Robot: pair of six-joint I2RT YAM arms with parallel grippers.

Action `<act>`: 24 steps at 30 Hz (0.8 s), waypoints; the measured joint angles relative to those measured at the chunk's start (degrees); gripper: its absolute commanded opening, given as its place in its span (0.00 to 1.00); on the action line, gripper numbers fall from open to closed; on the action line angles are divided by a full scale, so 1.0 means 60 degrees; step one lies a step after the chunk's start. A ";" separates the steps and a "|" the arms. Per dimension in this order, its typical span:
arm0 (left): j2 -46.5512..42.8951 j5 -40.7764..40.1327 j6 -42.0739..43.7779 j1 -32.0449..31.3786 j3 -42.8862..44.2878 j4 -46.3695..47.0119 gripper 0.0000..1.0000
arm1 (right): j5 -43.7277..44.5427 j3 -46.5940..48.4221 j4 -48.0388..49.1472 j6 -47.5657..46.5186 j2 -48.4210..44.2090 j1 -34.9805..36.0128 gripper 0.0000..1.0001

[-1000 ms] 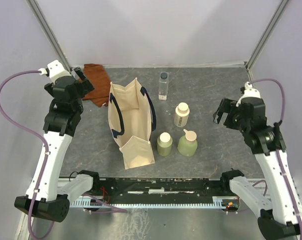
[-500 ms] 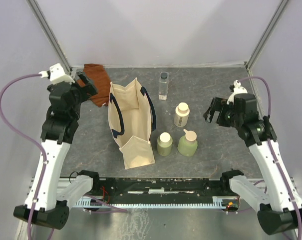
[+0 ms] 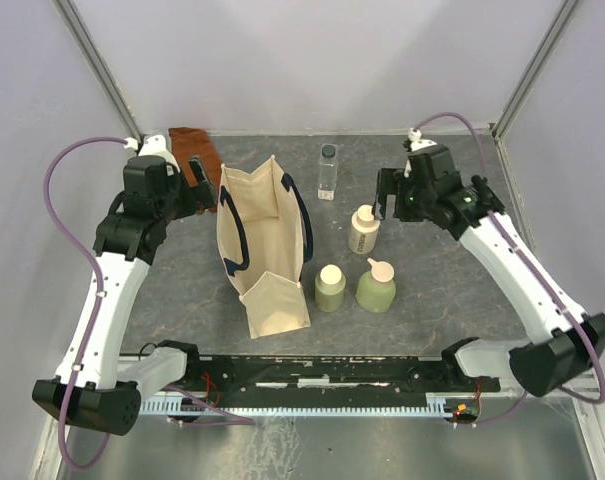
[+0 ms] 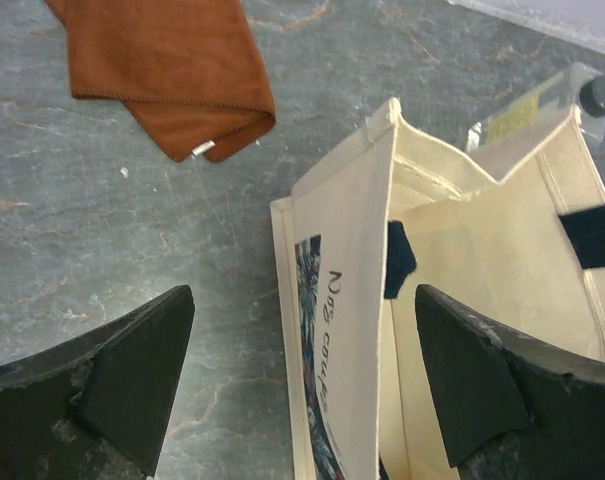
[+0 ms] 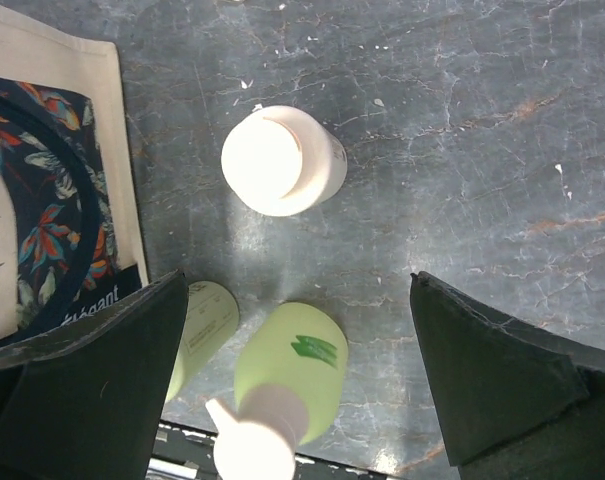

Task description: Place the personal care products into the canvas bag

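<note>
A cream canvas bag [image 3: 267, 255] with navy handles stands mouth-up on a grey desk [image 3: 452, 290], ready for loading from above. Four bottles stand to its right, none inside: a clear bottle [image 3: 327, 172], a cream bottle [image 3: 363, 229], a green bottle [image 3: 330, 289] and a green spouted bottle [image 3: 375, 286]. The right gripper [image 5: 300, 280] hangs wide open and empty over the cream bottle, likely lining up a grasp. The left gripper [image 4: 302, 300], equally open and empty, hovers at the bag's rim, perhaps to steady it, near a brown cloth [image 3: 189, 150].

The canvas bag [image 3: 262, 240] gapes upward, its mouth unobstructed. Right of the bag, a cream bottle [image 3: 363, 229] and two pale green bottles [image 3: 330, 288] stand close together. Open worktop [image 3: 452, 290] lies farther right. A rust-brown cloth [image 3: 190, 150] lies beyond the bag's far-left corner.
</note>
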 measured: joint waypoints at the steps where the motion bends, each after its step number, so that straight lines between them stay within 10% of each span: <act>1: -0.0022 0.0138 0.0000 0.0000 0.0000 -0.0069 0.95 | 0.0120 0.0095 0.0011 -0.0011 0.0255 0.0124 1.00; 18: -0.0368 0.1661 -0.0011 -0.0379 -0.1512 -0.0291 0.92 | 0.0860 0.0619 0.0102 -0.0062 0.2237 0.0645 1.00; 24: -0.0503 0.1690 -0.0015 -0.0470 -0.1497 -0.0288 0.64 | 0.0973 0.0619 0.0211 -0.0157 0.2375 0.0714 1.00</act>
